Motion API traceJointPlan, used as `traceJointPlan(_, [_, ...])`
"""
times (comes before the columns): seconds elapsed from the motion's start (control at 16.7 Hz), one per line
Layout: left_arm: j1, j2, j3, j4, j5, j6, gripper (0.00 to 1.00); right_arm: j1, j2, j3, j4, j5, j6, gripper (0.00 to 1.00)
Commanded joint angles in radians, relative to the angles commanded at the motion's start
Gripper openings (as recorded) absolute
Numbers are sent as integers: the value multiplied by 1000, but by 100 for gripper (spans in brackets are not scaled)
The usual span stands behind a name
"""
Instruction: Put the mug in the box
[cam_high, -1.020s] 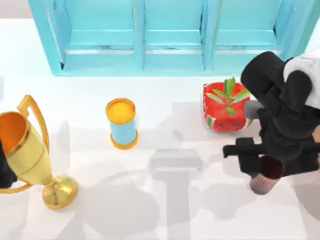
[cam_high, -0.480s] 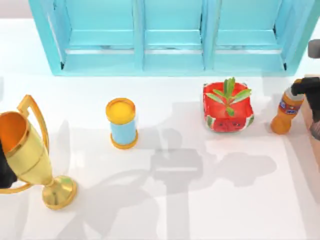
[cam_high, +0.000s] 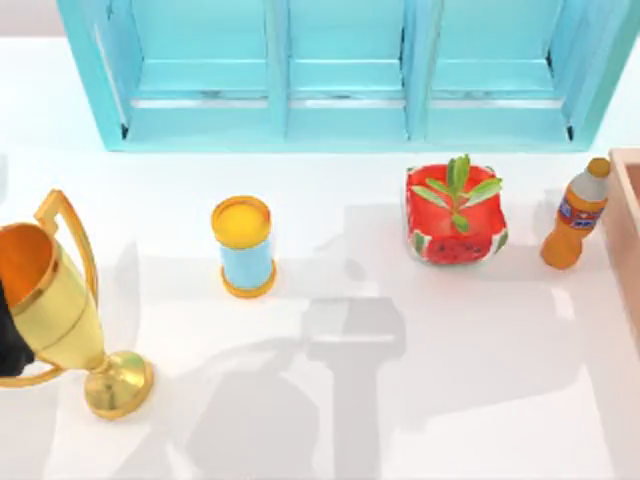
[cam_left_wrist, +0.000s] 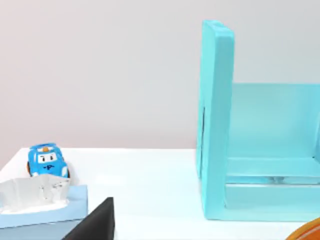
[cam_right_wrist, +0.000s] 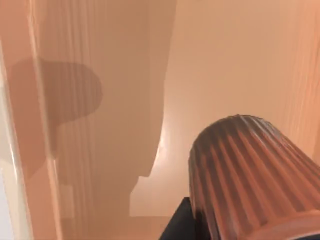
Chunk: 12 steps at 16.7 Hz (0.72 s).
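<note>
- White table bears one salmon, wood-grained box, at its right edge.
- One ribbed copper mug hangs over that box's smooth floor.
- Right gripper: a dark part touches the mug; grip state unclear.
- Beside the box: one orange bottle, one watermelon planter.

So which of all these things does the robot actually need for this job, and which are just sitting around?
Needed:
- mug, at the right wrist camera over the box's inside
- box, at the table's right edge

Just sitting there:
- gold trophy cup
- blue cylinder
- watermelon planter
- orange bottle
- turquoise cabinet
- toy car
- tissue box
</note>
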Motion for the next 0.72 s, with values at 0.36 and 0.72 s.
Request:
traceJointPlan(0.36, [0, 0, 0, 0, 0, 0, 100, -18, -2, 7, -7, 0, -19, 0])
traceJointPlan(0.72, [0, 0, 0, 0, 0, 0, 100, -18, -5, -106, 106, -1, -21, 0])
